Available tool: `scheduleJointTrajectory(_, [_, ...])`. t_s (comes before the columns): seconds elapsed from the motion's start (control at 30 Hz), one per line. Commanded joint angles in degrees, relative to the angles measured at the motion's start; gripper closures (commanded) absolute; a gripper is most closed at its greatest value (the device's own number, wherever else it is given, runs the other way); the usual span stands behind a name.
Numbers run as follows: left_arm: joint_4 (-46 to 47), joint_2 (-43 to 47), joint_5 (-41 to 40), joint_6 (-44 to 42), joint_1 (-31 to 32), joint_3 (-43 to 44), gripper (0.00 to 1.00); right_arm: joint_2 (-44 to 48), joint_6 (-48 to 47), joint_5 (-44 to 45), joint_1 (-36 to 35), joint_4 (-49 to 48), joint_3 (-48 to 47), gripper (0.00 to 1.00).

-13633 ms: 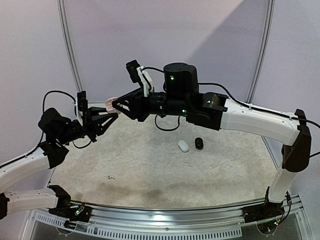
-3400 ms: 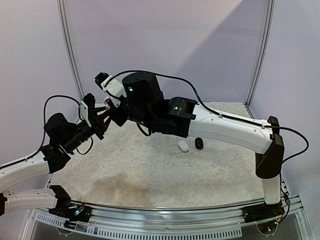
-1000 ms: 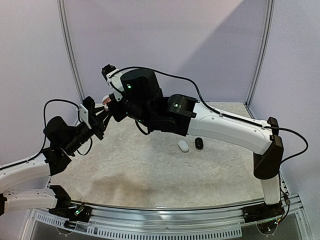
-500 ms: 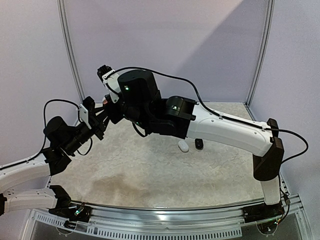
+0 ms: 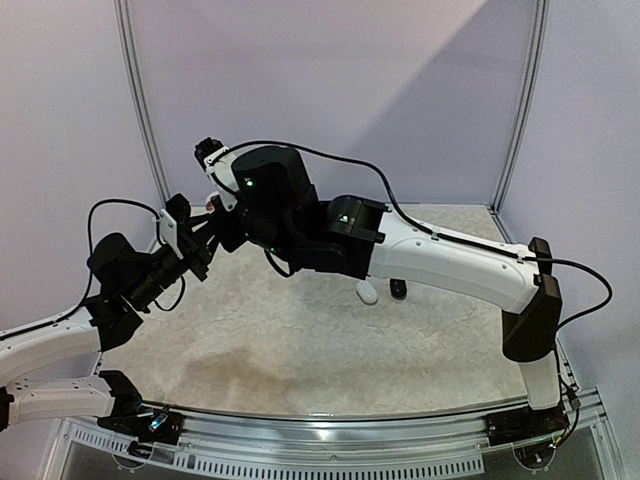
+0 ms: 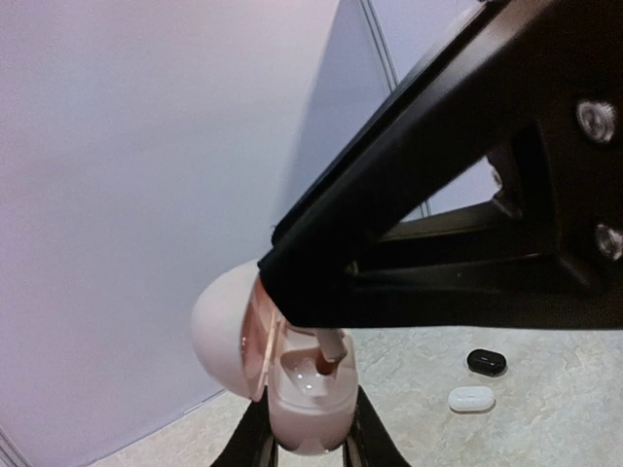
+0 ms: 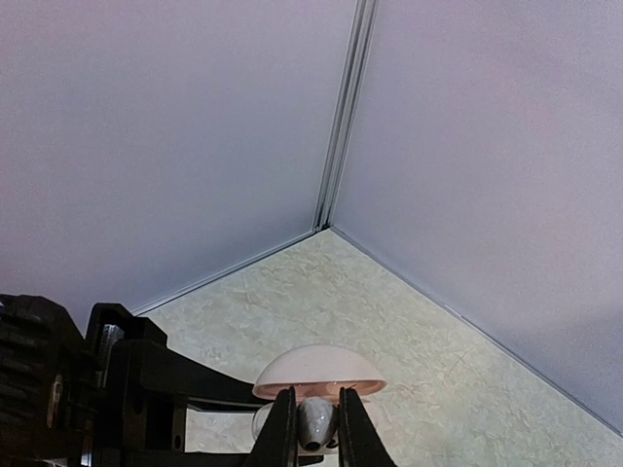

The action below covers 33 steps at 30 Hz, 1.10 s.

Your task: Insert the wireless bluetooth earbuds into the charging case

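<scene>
The left end effector is closed on a pale pink, pebble-shaped plastic charging case. It grips the lower body from both sides and holds it in the air, well above the beige speckled surface. The case's domed lid is hinged back and stands open, so the two inner sockets face the right arm.

The right end effector is closed on a small white earbud, pinched between its two black fingers. In the right wrist view the earbud sits right at the open mouth of the case, under the edge of the lid. In the left wrist view a pale stem reaches down into one socket, but whether it is fully seated cannot be told. That view is largely filled by the right end effector's black frame, which passes close above the case's rim.

The meeting point is in the far left part of the workspace, close to the lilac wall and its grey metal post. There is little room on that side.

A white closed case and a black closed case lie on the surface right of centre. They are near each other but apart, well away from the held case and partly under the right forearm. A metal rail borders the near edge.
</scene>
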<state>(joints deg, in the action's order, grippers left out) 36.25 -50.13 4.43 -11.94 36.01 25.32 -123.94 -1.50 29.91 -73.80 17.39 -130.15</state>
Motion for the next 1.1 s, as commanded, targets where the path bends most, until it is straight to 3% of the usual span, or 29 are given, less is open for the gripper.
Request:
scheduleJointTrajectory(0.0, [1.37, 0.45, 0.34, -0.11, 0.99, -0.58, 1.0, -1.37, 0.88, 2.32, 0.55, 2.59, -1.43, 1.0])
scheduleJointTrajectory(0.33, [1.6, 0.44, 0.27, 0.03, 0.99, -0.5, 1.0, -2.9, 0.12, 1.2, 0.52, 3.81, -1.68, 1.0])
scheduleJointTrajectory(0.67, [1.54, 0.5, -0.21, 0.07, 0.99, -0.4, 1.0, -4.38, -0.33, 2.54, 0.58, 6.3, -1.69, 0.89])
scheduleJointTrajectory(1.07, [1.13, 0.53, -0.56, -0.02, 0.99, -0.3, 1.0, -3.33, -1.65, 8.37, 0.44, 7.07, -1.77, 0.95])
